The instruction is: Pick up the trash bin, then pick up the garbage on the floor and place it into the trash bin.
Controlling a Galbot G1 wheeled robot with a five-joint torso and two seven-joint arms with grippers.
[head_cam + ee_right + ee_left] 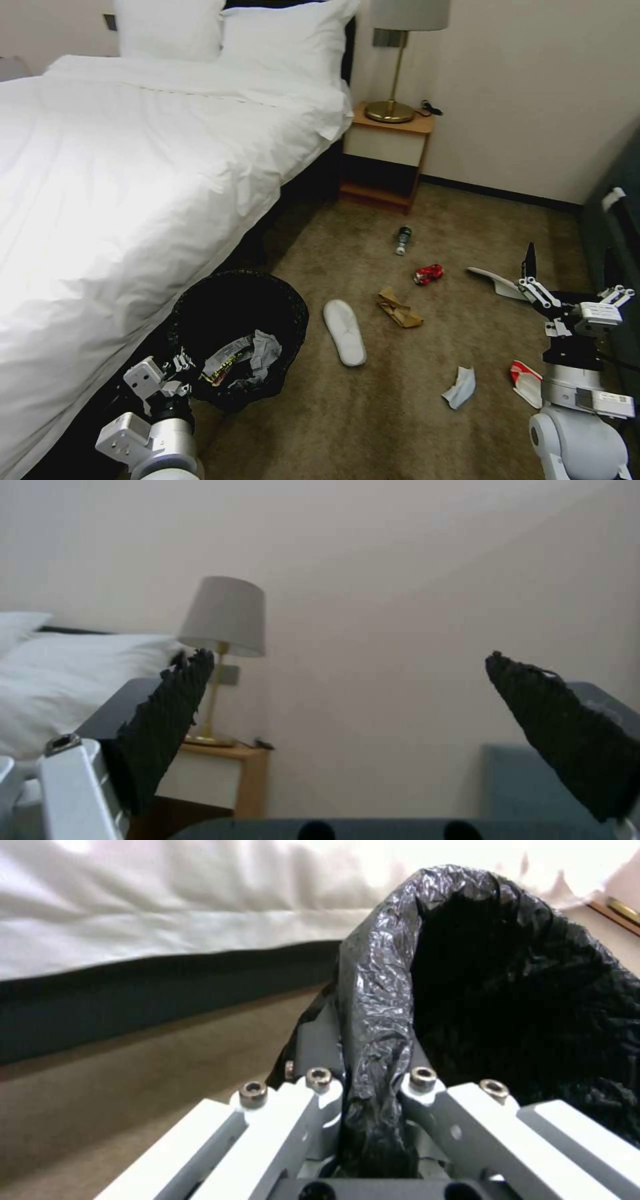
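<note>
Soft even light, wrist views blurry

Both arms end in rounded, silver-grey metallic wrist housings with smooth, domed joints. The right gripper [569, 269] has white, angular linkage bars with small dark pivot pins, a black cylindrical collar beneath them, and a white band carrying a small dark-printed label. Its two fingers [167, 720] are black, tapering to points, with finely ribbed, serrated inner faces. The left gripper [373, 1100] is built of flat white bars with bevelled edges, fastened by brass-toned hex socket screws, over a dark grey inner frame and a black base block with two round holes.
</note>
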